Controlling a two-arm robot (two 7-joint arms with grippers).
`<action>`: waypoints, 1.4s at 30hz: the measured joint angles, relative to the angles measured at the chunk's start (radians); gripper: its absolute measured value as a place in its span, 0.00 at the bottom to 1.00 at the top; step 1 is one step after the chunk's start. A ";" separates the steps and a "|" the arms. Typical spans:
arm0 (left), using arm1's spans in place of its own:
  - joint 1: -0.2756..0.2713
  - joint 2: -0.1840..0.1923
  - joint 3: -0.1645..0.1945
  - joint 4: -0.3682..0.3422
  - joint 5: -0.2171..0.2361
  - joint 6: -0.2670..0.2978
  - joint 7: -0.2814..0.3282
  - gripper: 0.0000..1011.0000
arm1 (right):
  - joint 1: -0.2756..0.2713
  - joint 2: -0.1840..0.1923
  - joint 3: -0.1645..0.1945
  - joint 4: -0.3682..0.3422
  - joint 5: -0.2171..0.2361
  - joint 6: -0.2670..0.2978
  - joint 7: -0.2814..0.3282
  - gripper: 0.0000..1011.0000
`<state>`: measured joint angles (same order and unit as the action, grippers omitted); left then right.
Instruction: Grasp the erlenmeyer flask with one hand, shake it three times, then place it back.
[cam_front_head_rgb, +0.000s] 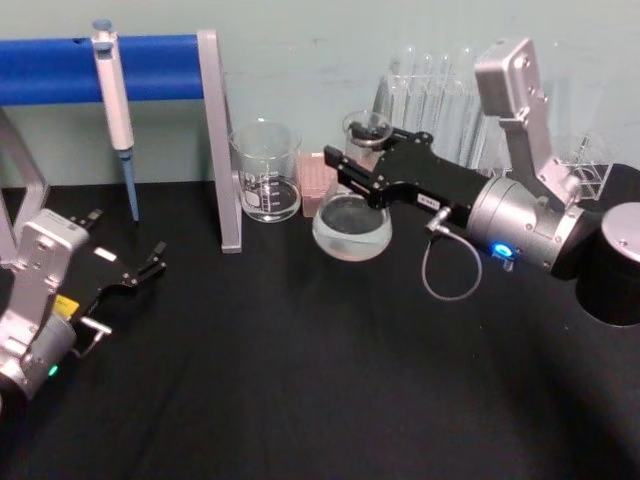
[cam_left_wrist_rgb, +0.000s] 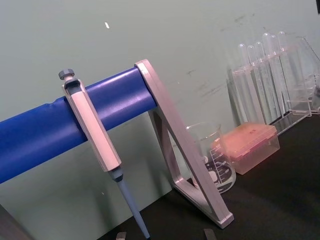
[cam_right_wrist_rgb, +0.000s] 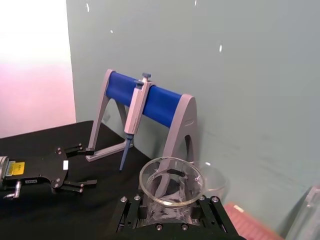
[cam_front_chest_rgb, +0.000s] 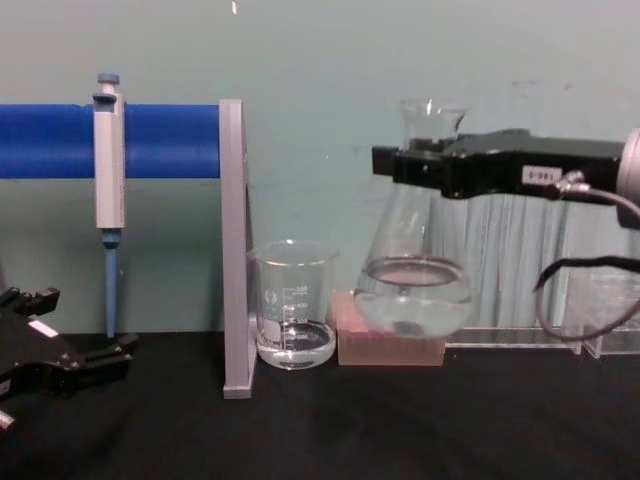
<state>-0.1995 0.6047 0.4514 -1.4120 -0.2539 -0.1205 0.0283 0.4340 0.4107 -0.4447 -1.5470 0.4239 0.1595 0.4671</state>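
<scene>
The erlenmeyer flask (cam_front_head_rgb: 352, 225) is clear glass with a little liquid in its wide base. My right gripper (cam_front_head_rgb: 360, 170) is shut on its neck, just under the flared mouth (cam_right_wrist_rgb: 171, 175). In the chest view the flask (cam_front_chest_rgb: 415, 290) hangs upright a little above the black table, in front of the pink box, with the black jaws of the right gripper (cam_front_chest_rgb: 420, 165) clamped across the neck. My left gripper (cam_front_head_rgb: 150, 262) rests open at the table's left, far from the flask, and also appears in the right wrist view (cam_right_wrist_rgb: 82, 167).
A glass beaker (cam_front_head_rgb: 266, 172) stands just left of the flask, beside a grey stand (cam_front_head_rgb: 215, 140) with a blue bar holding a pipette (cam_front_head_rgb: 115, 100). A pink box (cam_front_head_rgb: 315, 175) and a rack of test tubes (cam_front_head_rgb: 440, 90) sit against the back wall.
</scene>
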 joint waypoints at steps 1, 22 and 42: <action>0.000 0.000 0.000 0.000 0.000 0.000 0.000 0.99 | 0.000 0.002 0.001 -0.003 0.001 0.000 -0.001 0.44; 0.000 0.000 0.000 0.000 0.000 0.000 0.000 0.99 | -0.007 0.023 0.004 -0.022 0.019 -0.002 -0.018 0.44; 0.000 0.000 0.000 0.000 0.000 0.000 0.000 0.99 | -0.013 0.022 0.002 -0.019 0.018 0.001 -0.031 0.44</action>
<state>-0.1995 0.6047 0.4514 -1.4120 -0.2539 -0.1205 0.0283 0.4206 0.4323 -0.4432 -1.5660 0.4419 0.1602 0.4357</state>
